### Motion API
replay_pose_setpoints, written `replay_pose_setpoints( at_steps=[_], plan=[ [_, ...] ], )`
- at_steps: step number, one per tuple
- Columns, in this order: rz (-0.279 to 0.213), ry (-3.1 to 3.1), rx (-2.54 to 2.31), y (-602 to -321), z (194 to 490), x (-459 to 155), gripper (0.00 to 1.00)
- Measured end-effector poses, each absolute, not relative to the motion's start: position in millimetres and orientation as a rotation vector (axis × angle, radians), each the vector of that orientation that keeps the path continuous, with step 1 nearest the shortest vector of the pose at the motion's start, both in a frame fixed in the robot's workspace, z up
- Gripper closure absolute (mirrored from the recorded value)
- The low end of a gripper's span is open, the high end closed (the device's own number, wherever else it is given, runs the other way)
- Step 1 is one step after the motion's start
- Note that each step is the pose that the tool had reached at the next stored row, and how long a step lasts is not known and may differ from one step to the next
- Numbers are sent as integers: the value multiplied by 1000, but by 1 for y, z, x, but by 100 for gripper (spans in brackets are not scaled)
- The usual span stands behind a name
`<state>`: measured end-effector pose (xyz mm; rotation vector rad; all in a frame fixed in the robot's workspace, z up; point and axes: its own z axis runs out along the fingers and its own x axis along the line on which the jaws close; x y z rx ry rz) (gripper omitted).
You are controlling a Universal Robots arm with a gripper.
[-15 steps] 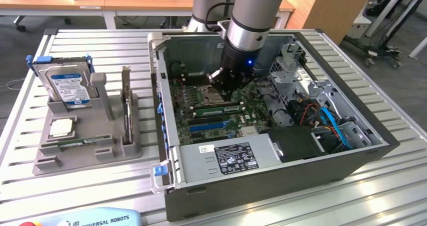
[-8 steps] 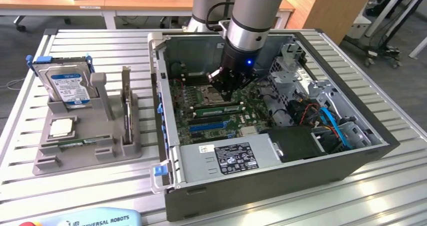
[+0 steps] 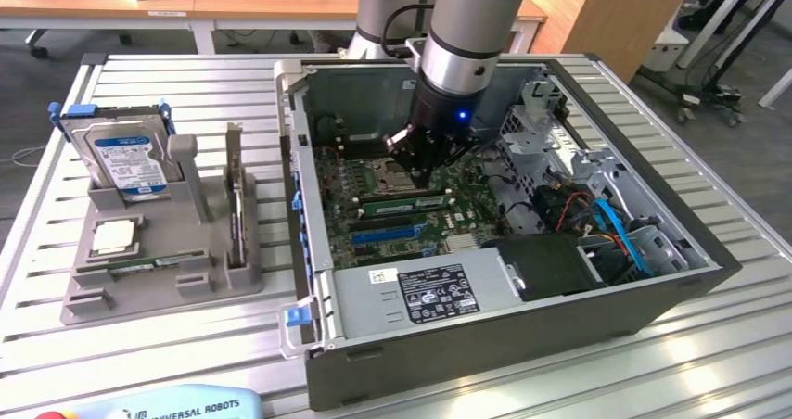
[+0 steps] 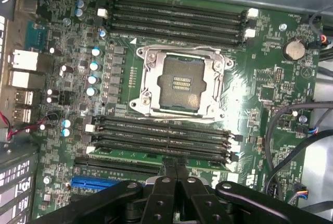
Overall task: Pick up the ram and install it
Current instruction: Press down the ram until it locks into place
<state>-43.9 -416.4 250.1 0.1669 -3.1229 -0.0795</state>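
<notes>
A robot arm reaches down into an open computer case (image 3: 495,252) lying on its side on a slatted metal worktop (image 3: 161,345), its tool (image 3: 418,162) hovering low over the motherboard (image 4: 260,78). The tool's two fingers (image 4: 167,174) are close together, tips hovering near a green ram stick (image 4: 145,158) that lies lengthwise in the memory slot nearest the tool. The wrist view shows two banks of memory slots, four on each side of the empty processor socket (image 4: 179,83), its metal frame open and contacts exposed. A blue expansion slot (image 4: 96,183) lies just beyond the near bank. Beside the case, on the exterior view's left, a grey parts holder (image 3: 161,243) keeps spare components upright and within reach: one blue-labelled hard drive (image 3: 121,159) standing on edge, one square silver processor chip (image 3: 114,236) lying flat, and a second thin stick (image 3: 143,267) resting in a front groove.
</notes>
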Motion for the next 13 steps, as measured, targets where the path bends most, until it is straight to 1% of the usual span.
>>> replay_pose_setpoints(
  at_steps=[4,13],
  plan=[
    [-33,-3122,167,-416,250,-44,90],
    [-29,-3126,69,-416,250,-44,90]
  ],
)
